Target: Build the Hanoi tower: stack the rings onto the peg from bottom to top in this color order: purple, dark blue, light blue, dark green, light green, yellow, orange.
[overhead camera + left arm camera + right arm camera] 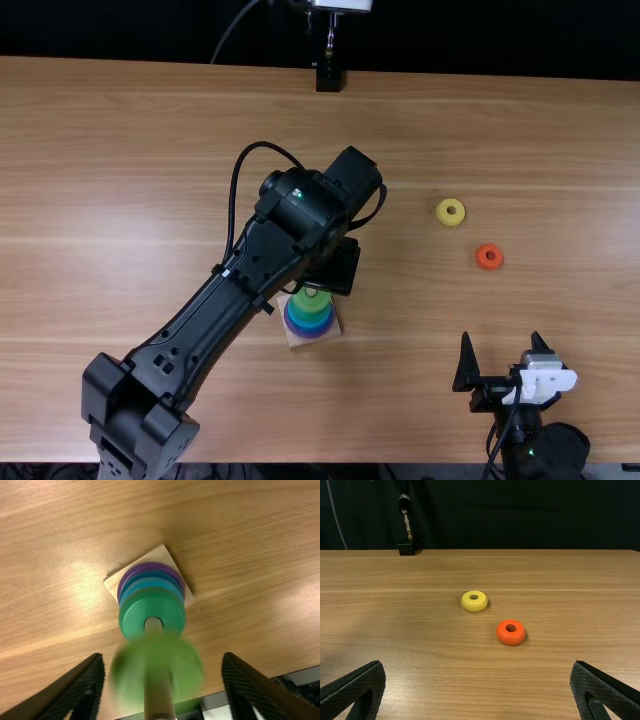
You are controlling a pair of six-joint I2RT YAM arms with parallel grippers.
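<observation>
Light green ring [130,667] around the peg [159,700]

Left gripper [335,270] is partly open over the stack [132,612], that ring between its fingers; right gripper [502,345] is wide open, yellow ring [474,607] and orange ring [510,638] out beyond it.

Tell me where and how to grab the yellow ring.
I'd come down from above and pinch the yellow ring across its round outer wall: it lies flat, hole up, and the orange ring sits apart, so there should be room either side.

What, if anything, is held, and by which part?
Nothing: the left gripper is open, clear of the light green ring; the right gripper is open.
</observation>
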